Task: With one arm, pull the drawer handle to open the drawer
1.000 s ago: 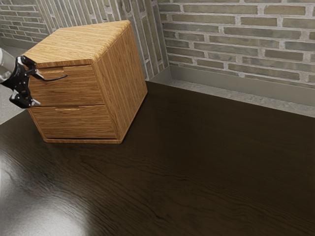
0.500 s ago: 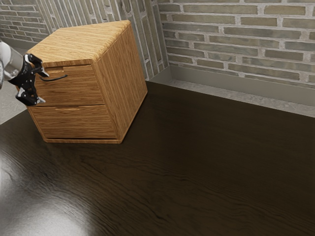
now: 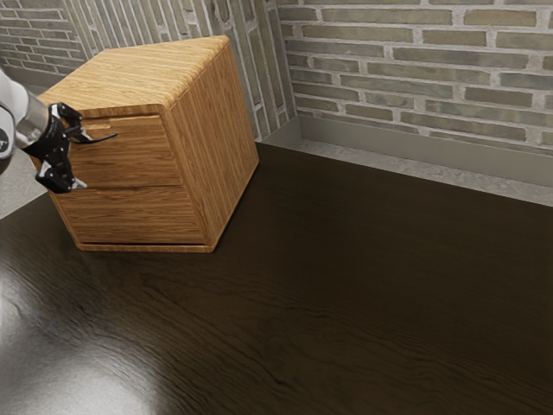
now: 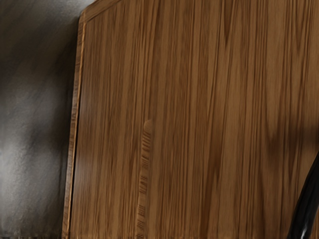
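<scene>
The gripper is open, its upper finger just beside the thin dark handle. The handle looks rigid and probably slippery; take its middle, between both fingers.

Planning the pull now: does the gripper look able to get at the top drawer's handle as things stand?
Probably yes: the open gripper sits right by the near end of the black handle on the top drawer, nothing between them.

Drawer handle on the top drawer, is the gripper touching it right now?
Cannot tell. In the exterior view the open gripper overlaps the end of the handle at that view's left, but neither contact nor a gap shows plainly.
</scene>
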You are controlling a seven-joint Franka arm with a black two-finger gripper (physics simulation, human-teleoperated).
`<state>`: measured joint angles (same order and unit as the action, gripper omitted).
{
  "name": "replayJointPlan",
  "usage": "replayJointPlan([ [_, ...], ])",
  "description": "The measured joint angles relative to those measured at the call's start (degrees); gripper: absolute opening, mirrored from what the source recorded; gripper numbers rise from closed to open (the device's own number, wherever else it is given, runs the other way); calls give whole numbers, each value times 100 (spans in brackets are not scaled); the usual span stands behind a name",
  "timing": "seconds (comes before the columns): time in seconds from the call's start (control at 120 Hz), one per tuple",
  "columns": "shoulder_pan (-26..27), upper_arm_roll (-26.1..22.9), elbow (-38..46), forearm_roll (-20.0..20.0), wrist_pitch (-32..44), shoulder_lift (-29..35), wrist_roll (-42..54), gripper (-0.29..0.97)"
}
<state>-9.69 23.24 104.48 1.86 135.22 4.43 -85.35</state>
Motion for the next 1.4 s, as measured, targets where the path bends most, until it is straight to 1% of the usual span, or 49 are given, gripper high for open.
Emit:
replayJointPlan([
  [0.217,-40,20,404,-7,-38,481,-51,65],
  [0.425,-41,17,690,5,-156,781,-78,65],
  [0.817,-16,-40,1348,-29,-500,1749,-100,65],
  [1.133,-51,-51,2030,-31,-602,2532,-109,65],
  [1.25,-216,-235,2307,-41,-615,2879,-110,65],
  [1.325,-466,-465,2545,-56,-619,3153,-111,65],
  [1.4,-561,-562,2774,-62,-622,3411,-111,65],
])
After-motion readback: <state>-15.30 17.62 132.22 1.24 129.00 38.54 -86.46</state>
